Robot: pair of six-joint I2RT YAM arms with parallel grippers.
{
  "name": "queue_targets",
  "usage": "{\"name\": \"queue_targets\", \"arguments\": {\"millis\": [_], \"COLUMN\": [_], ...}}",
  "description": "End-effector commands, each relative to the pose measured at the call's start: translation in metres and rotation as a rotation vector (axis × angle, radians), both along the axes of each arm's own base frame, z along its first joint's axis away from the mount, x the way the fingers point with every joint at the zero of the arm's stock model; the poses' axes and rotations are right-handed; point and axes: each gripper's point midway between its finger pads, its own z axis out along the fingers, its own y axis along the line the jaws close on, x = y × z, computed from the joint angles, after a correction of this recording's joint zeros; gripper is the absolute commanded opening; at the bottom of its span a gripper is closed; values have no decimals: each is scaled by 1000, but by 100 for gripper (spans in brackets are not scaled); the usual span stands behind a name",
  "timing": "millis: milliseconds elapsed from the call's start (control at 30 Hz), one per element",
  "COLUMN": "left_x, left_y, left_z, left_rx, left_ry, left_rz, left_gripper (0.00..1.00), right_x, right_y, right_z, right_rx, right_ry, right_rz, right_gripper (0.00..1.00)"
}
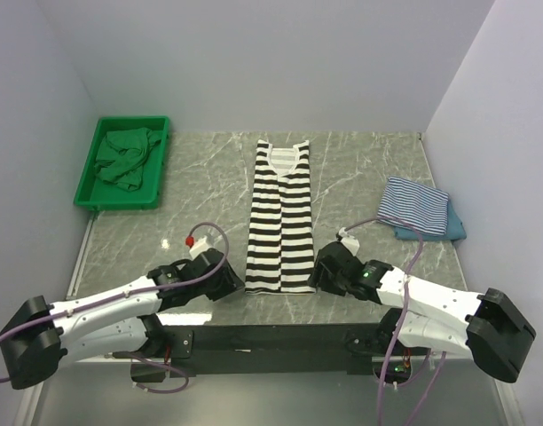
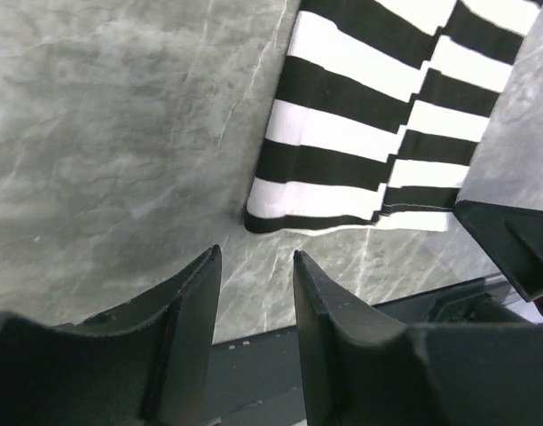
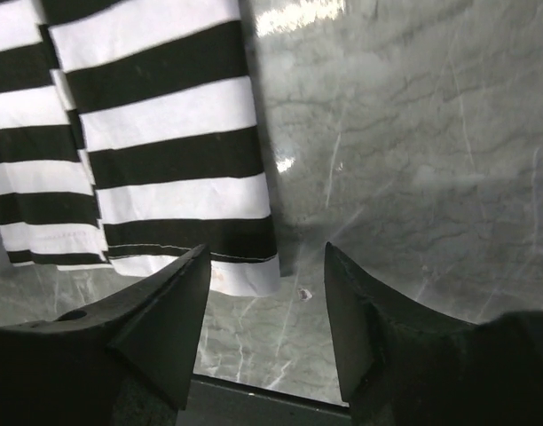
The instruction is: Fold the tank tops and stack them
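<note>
The wide black-and-white striped tank top [image 1: 280, 217] lies flat, folded lengthwise into a narrow strip, in the middle of the table, neck at the far end. My left gripper [image 1: 229, 282] is open and empty just left of its near hem; the hem's left corner [image 2: 258, 217] shows beyond the fingers. My right gripper [image 1: 318, 277] is open and empty just right of the hem; its right corner [image 3: 254, 275] lies between the fingers. The thin blue-and-white striped top [image 1: 415, 206] lies folded on the teal-blue top [image 1: 451, 231] at the right.
A green bin [image 1: 122, 163] with crumpled green cloth [image 1: 122, 158] stands at the back left. A black rail [image 1: 271, 337] runs along the near table edge. White walls close the back and sides. A small red-capped connector [image 1: 191, 240] sits by the left arm's cable.
</note>
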Motion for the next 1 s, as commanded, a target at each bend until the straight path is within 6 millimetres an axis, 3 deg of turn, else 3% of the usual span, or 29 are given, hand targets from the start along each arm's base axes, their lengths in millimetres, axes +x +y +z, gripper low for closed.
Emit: {"name": "queue_targets", "arguments": {"millis": [0, 267, 533, 667, 800, 833, 900, 967], "left_x": [4, 7, 4, 0, -3, -3, -5, -8], "left_y": [-16, -16, -9, -2, -3, -3, -2, -5], "left_z": [2, -28, -51, -62, -68, -68, -67, -63], "left_rx": [-16, 52, 117, 159, 173, 177, 182, 182], "left_ry": [-32, -12, 35, 69, 89, 87, 88, 79], "left_rz": [-71, -90, -78, -71, -91, -97, -110, -130], "left_gripper": [44, 48, 43, 37, 20, 17, 7, 1], "right_x": [-1, -12, -25, -29, -29, -29, -29, -31], "right_y": [10, 6, 0, -3, -1, -1, 0, -3], "right_z": [-4, -19, -30, -33, -35, -35, -33, -33], "right_rx": [60, 58, 41, 37, 31, 26, 10, -24], "right_ry": [13, 47, 85, 94, 95, 95, 98, 97], "right_rz": [-36, -56, -61, -61, -41, -37, -25, -8], "right_gripper": [60, 52, 44, 42, 33, 22, 9, 3]}}
